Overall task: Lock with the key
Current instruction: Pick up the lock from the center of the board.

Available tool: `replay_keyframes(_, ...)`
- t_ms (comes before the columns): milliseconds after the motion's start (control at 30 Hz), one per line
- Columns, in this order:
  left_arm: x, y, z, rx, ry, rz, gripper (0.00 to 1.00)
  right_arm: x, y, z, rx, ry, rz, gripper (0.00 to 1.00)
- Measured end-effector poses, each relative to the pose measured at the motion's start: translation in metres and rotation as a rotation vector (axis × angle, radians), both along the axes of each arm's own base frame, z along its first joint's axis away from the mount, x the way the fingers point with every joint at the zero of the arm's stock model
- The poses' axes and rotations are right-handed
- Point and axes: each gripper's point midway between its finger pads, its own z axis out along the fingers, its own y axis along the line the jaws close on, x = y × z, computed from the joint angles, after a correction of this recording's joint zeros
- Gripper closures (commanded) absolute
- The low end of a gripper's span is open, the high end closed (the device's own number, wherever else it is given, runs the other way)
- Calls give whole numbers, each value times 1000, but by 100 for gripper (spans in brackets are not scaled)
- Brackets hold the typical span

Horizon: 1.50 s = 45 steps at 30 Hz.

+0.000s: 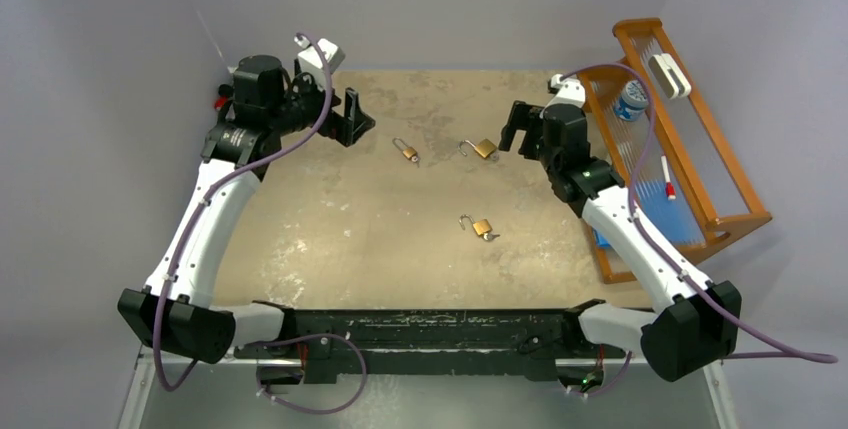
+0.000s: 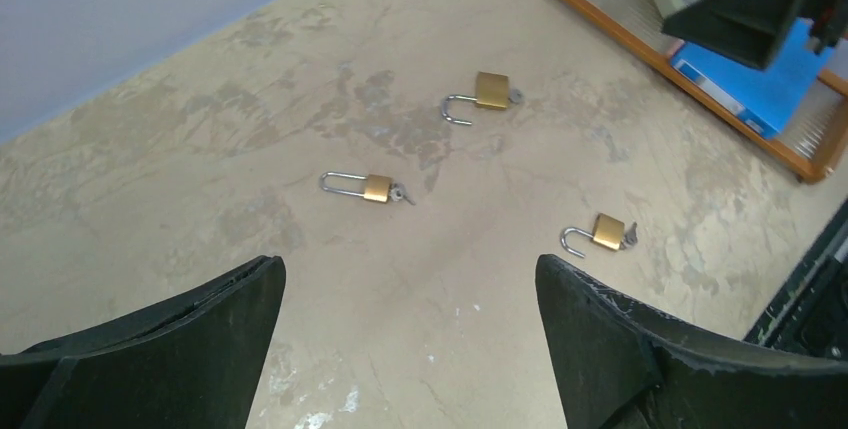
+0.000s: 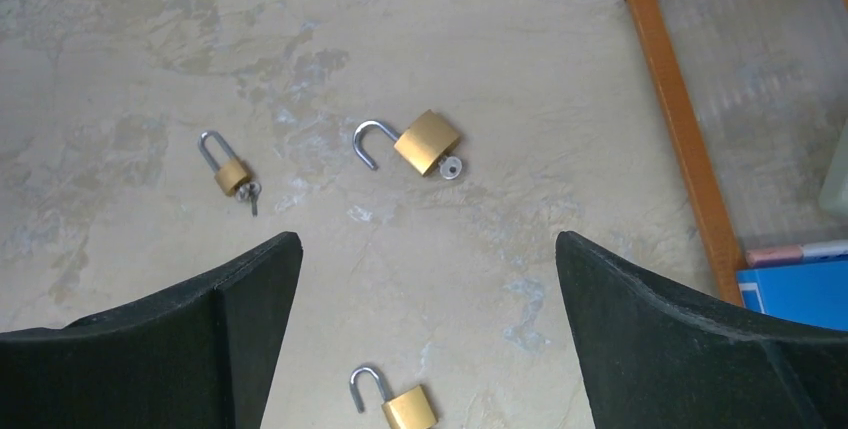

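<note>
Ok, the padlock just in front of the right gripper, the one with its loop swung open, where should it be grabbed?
Probably its brass body, from straight above. It lies flat, with the loop sticking out of one end and the key out of the other, so only the two bare side edges are free to pinch.

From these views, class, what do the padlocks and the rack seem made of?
Padlocks: bodies look like brass, yellow with a satin sheen; shackles silvery, probably steel. Rack: frame looks like varnished wood, orange-brown and smooth.
</note>
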Motion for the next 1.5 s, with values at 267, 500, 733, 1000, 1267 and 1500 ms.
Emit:
replay_keyframes(267,-15,-16,8,-14,-19,-153,3,0,15,5,-32,-8,128,1)
replay_keyframes(500,24,10,24,-76,-70,131,1,3,68,-26,-184,74,316,1)
replay_keyframes(733,47,54,-6,-190,-117,485,1,-15,110,-84,-171,239,471,1)
replay_keyframes(1000,47,48,-9,-201,-107,457,1,-68,104,-159,-191,486,493,2)
replay_keyframes(1267,11,-1,10,-105,-82,63,1,-110,78,-191,-203,601,466,3)
replay_keyframes(1500,-19,-17,3,-93,-41,-101,5,-109,74,-199,-223,608,448,12)
